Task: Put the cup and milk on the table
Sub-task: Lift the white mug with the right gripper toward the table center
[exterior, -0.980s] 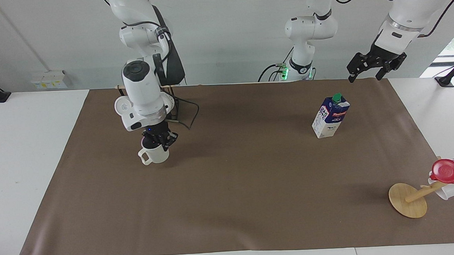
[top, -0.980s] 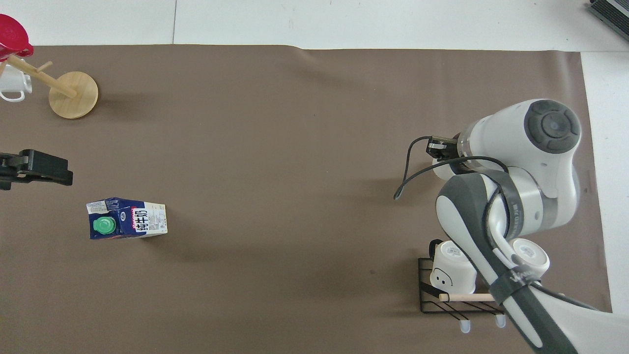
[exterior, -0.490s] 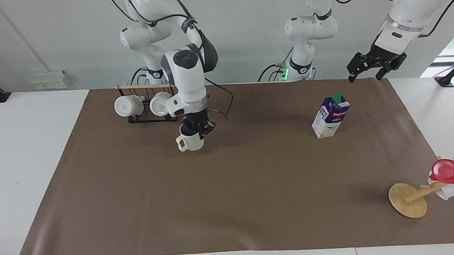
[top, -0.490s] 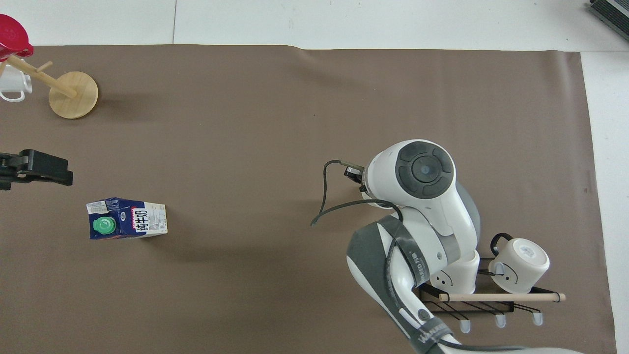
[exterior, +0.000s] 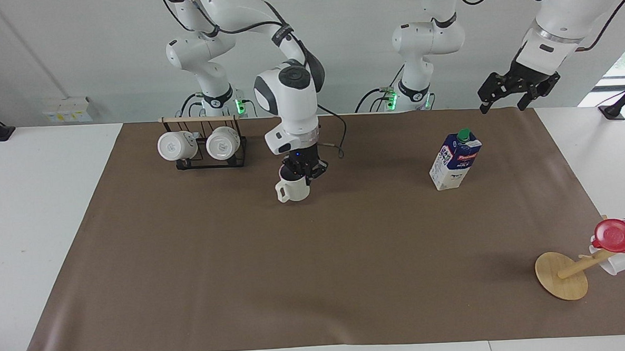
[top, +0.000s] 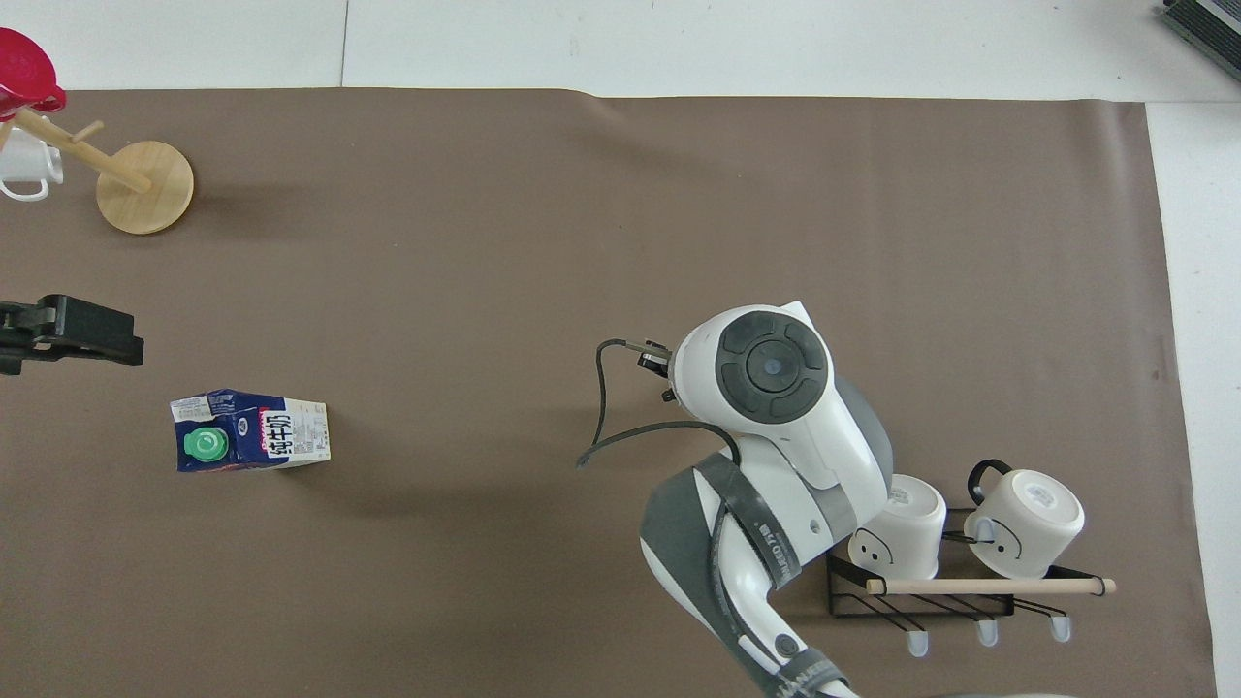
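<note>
While the right hand (exterior: 303, 177) pinches the cup (exterior: 293, 189) by its rim, lower it level onto the bench (exterior: 348, 258) before releasing; left hand (exterior: 517, 94) waits spread, near the milk (exterior: 454, 160).

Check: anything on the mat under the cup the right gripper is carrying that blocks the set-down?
Nothing visible. The right gripper is shut on the cup over bare brown mat. The mug rack and the milk carton stand well off to either side. The left gripper waits, open.

In the overhead view the right arm hides the cup entirely. The left end effector (top: 68, 333) is cut off at the nine o'clock edge, as is the red mug (top: 24, 73).
</note>
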